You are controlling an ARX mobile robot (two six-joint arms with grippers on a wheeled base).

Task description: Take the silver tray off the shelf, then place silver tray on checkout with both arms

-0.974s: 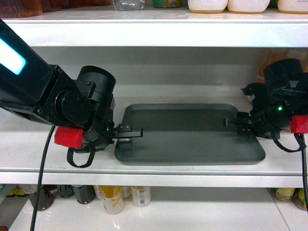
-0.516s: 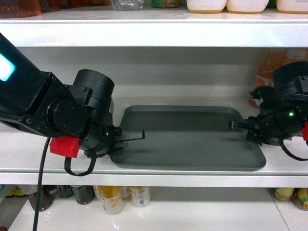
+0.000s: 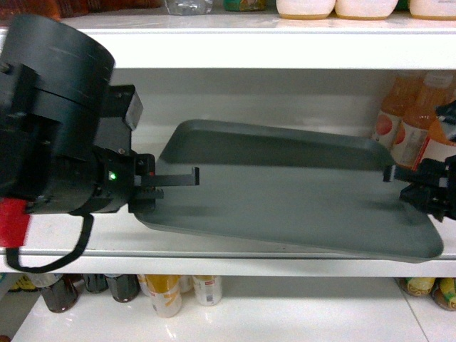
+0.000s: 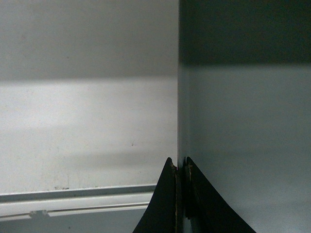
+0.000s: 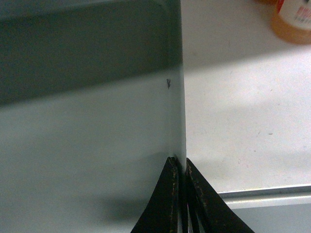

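The silver tray [image 3: 285, 192] hangs a little above the white shelf [image 3: 214, 262], its near edge out over the front lip and its right end lower than its left. My left gripper [image 3: 173, 183] is shut on the tray's left rim. My right gripper [image 3: 399, 179] is shut on its right rim. In the left wrist view the gripper [image 4: 181, 162] pinches the rim edge-on, tray [image 4: 243, 126] to the right, shelf board [image 4: 87, 126] to the left. In the right wrist view the gripper [image 5: 179, 162] clamps the rim likewise, tray [image 5: 87, 126] to the left. The checkout is out of view.
Orange juice bottles [image 3: 402, 121] stand at the shelf's back right, one showing as a bottle [image 5: 294, 19] in the right wrist view. An upper shelf board [image 3: 249, 50] hangs close above the tray. Bottles and cans [image 3: 171, 292] stand at the left and right of the level below.
The tray has risen off the shelf board and come forward with both grippers still clamped on its rims. Both arms drew back toward the camera, uncovering the bottles at the right.
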